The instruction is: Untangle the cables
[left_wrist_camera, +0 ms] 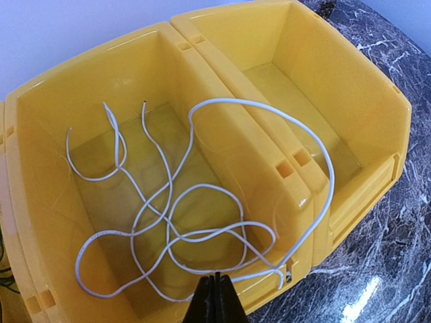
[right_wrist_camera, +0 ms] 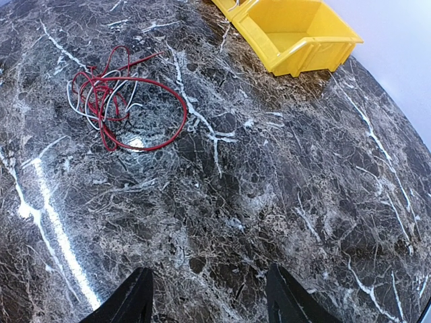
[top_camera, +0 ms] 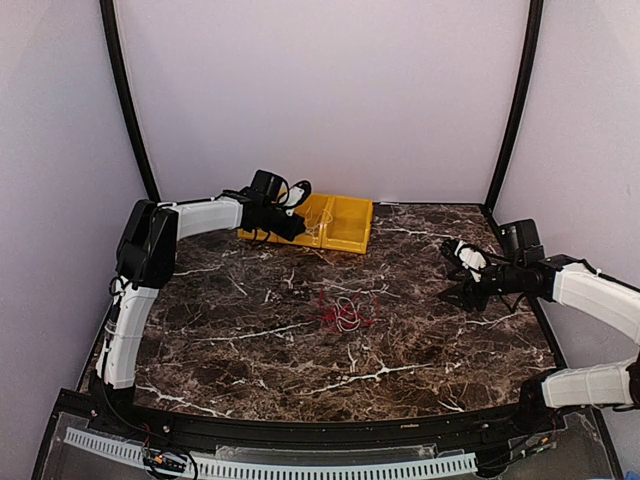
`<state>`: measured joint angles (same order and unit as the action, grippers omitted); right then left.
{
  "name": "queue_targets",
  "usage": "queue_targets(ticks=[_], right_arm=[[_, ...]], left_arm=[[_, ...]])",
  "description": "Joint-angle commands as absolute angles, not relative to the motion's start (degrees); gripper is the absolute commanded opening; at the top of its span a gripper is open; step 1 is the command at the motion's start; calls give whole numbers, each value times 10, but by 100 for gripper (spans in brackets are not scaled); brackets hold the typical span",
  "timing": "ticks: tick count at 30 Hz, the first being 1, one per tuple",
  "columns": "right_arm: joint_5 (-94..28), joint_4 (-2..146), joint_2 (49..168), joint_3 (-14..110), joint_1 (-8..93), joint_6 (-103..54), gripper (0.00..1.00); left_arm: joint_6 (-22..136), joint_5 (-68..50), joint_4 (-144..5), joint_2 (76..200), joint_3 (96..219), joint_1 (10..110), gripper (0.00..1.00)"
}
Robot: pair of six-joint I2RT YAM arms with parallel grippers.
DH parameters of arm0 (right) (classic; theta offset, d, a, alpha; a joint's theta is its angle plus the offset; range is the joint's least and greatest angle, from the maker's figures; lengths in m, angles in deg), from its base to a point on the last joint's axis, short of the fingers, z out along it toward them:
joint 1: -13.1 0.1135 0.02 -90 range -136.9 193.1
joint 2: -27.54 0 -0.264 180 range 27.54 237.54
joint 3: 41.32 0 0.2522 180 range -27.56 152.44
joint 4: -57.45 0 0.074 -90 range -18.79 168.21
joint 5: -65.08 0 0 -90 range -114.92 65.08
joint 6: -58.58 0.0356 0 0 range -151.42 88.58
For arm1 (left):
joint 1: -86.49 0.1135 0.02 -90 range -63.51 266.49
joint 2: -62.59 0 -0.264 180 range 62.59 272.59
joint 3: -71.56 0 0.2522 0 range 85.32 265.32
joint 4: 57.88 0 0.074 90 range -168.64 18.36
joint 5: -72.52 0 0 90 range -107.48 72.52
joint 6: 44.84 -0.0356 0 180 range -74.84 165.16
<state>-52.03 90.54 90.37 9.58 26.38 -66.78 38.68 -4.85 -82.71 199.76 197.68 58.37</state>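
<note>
A white cable (left_wrist_camera: 202,232) lies in loose loops in the middle compartment of a yellow bin (left_wrist_camera: 222,128), with one loop arching over the divider and an end hanging at the front wall. My left gripper (left_wrist_camera: 217,277) is over the bin (top_camera: 350,225), shut on a strand of this white cable at the near rim; it also shows in the top view (top_camera: 293,228). A tangle of red and white cables (top_camera: 343,312) lies mid-table, also in the right wrist view (right_wrist_camera: 111,94). My right gripper (right_wrist_camera: 209,289) is open and empty above bare marble, right of the tangle (top_camera: 452,272).
The bin's right compartment (left_wrist_camera: 303,94) holds nothing. The bin stands at the back of the marble table (top_camera: 250,350) near the rear wall and shows in the right wrist view (right_wrist_camera: 296,33). Black frame posts (top_camera: 130,110) stand at the back corners.
</note>
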Motion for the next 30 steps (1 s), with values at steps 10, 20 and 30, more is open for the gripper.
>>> queue_targets(ticks=[10,20,30], right_arm=[[-517,894,909,93,262,-671,60],[-516,893,911,92,262,-671,60],[-516,894,915,93,262,-671,60]], left_arm=[[315,-96,-850,1995,1998,585,28],[313,-129,-834,2014,1998,581,27],[350,-119,-832,1981,1998,573,28]])
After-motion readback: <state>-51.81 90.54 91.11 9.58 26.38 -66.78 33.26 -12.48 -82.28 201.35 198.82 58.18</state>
